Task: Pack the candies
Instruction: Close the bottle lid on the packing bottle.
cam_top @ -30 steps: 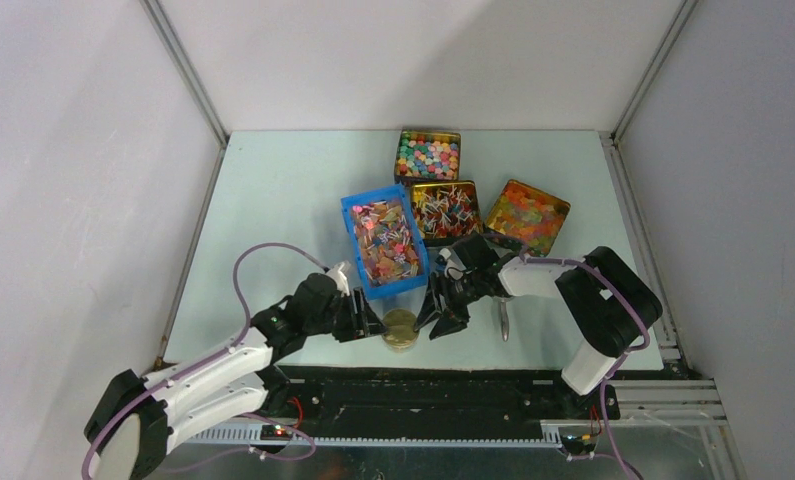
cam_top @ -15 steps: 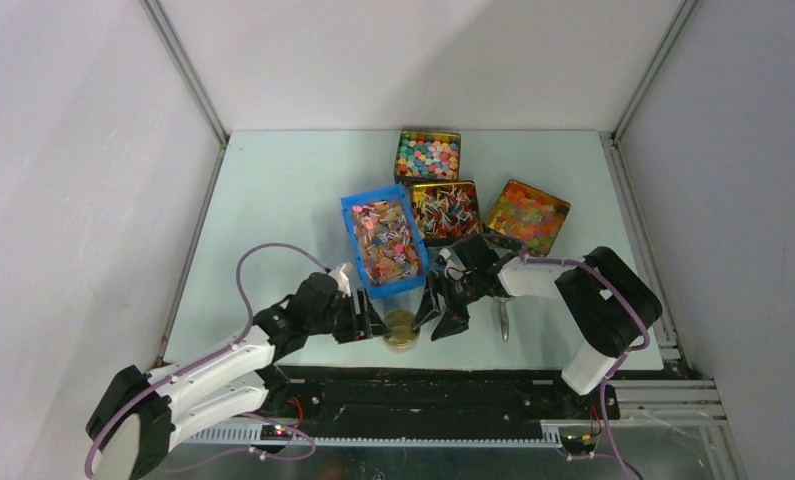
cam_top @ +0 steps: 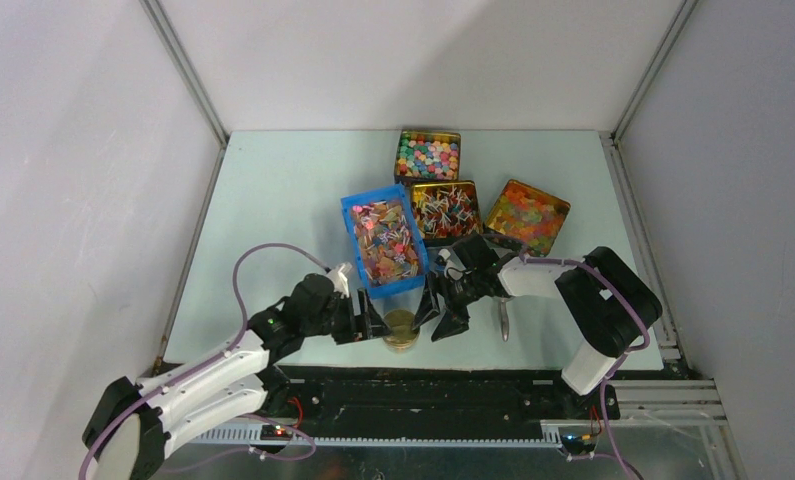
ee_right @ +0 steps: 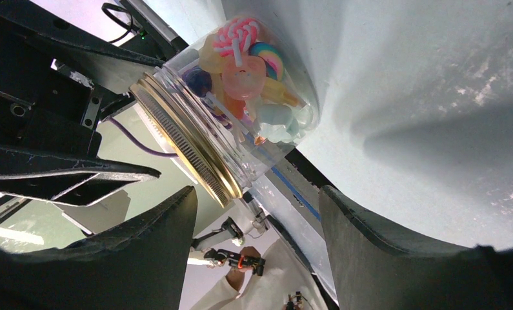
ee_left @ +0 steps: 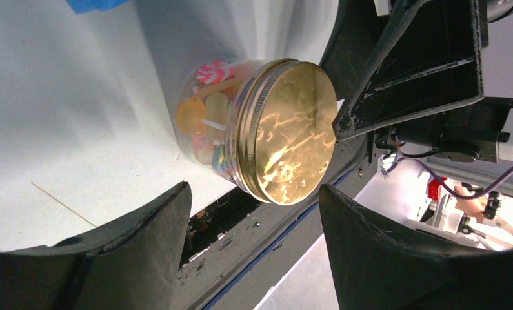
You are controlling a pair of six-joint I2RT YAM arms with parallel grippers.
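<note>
Hiding most of jar [ee_left: 208,132]: gold lid [ee_left: 286,148]

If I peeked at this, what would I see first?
A gold-lidded glass jar of colourful sweets stands at the table's near edge, between the left gripper and right gripper, both open. Just behind it, a blue bin is heaped with mixed candies.

Blue bin [cam_top: 353,240], candies [cam_top: 385,243] prob. orange/pink

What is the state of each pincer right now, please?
Left pincer: open, holding nothing; the gold-lidded jar sits just ahead of it.
Right pincer: open, holding nothing, facing the same jar.
</note>
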